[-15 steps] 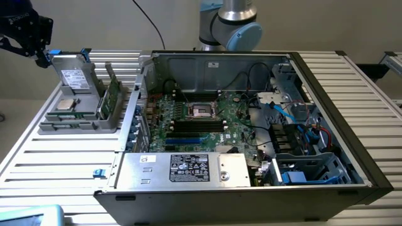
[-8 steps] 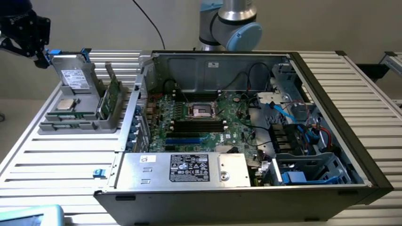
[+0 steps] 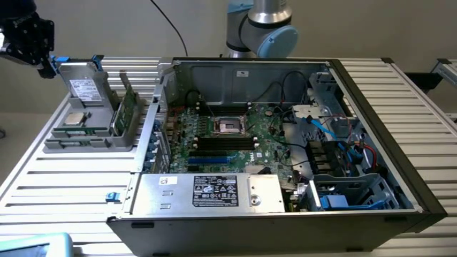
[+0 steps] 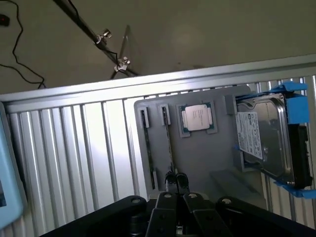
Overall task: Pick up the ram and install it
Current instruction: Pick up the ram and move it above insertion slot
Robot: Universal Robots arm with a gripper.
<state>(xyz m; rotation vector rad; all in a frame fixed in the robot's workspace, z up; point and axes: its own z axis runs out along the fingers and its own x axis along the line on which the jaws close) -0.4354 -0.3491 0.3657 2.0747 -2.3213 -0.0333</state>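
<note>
The ram [image 3: 127, 111] stands on edge in the grey holder [image 3: 85, 142] near the bench's [image 3: 57, 182] far edge, on the holder's side nearest the exterior camera. The tool [image 3: 39, 51] hangs above the holder, apart from the ram. It is clenched.

The ram [image 3: 130, 111] is a long, narrow green circuit-board stick. It stands up on one long edge in a slot of the grey holder [image 3: 75, 143], along the holder's side nearest the exterior camera. It leans slightly and is seated in the slot, not lying flat.
</note>
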